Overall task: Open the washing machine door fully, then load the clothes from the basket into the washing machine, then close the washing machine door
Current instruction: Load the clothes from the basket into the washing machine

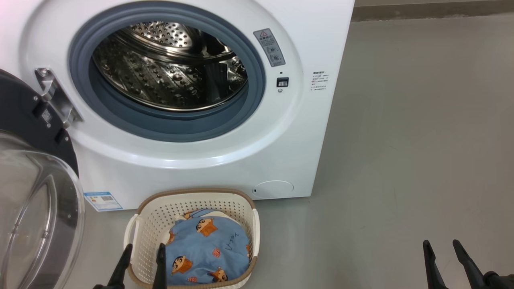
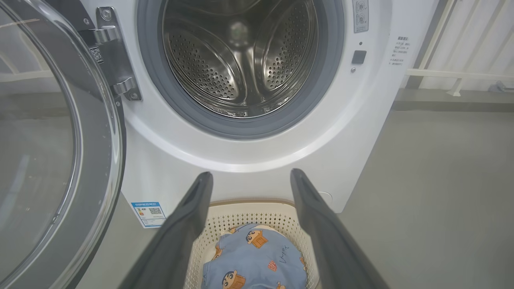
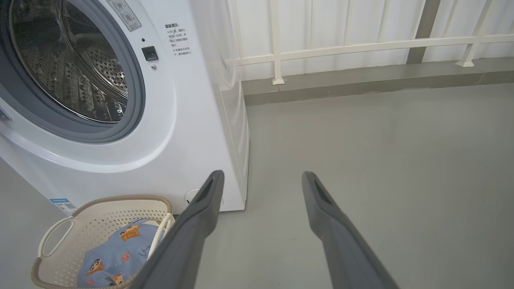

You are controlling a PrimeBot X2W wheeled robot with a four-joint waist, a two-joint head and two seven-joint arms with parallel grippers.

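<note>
The white washing machine (image 1: 209, 160) stands with its steel drum (image 1: 168, 64) exposed. Its black door (image 1: 32, 172) with the clear glass bowl is swung wide to the left, also seen as the door (image 2: 48, 140) in the left wrist view. In front sits the cream basket (image 1: 192, 202) holding the light blue clothes (image 1: 209, 249). My left gripper (image 1: 144, 249) is open over the basket's left rim, nothing between its fingers. My right gripper (image 1: 441, 245) is open above bare floor, well right of the basket. The basket (image 3: 100, 208) and clothes (image 3: 116, 253) lie left of that gripper.
Grey floor (image 1: 421, 140) stretches to the right of the machine. A white railing (image 3: 361, 44) and a low grey kerb run along the back wall. A blue label sticker (image 1: 103, 200) and a round cover (image 1: 274, 188) sit at the machine's base.
</note>
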